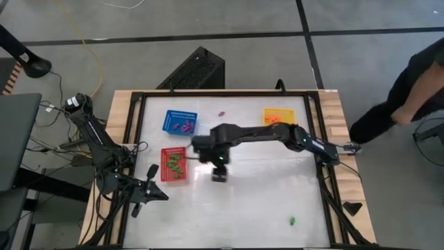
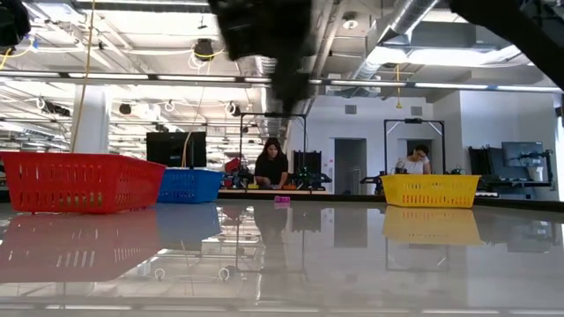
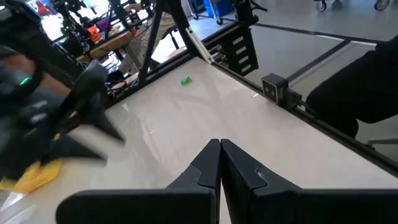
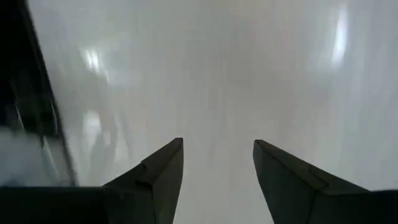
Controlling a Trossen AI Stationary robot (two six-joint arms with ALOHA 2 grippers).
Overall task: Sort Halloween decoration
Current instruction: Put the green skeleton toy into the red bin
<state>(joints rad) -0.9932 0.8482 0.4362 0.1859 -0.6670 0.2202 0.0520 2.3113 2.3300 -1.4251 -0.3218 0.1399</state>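
No text, label, brand, number or sign can be read anywhere.

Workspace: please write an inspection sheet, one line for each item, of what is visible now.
Surface: white table, glossy, dark frame.
Job's things: purple trinket and green trinket lie loose; others sit in blue basket, red basket, yellow basket.
Clutter: nothing seen.
Grippers: right gripper open, empty, above mid-table; left gripper shut, parked at the table's left edge.
Cables: yellow cable on floor.
Surroundings: person beside table; two seated people behind.
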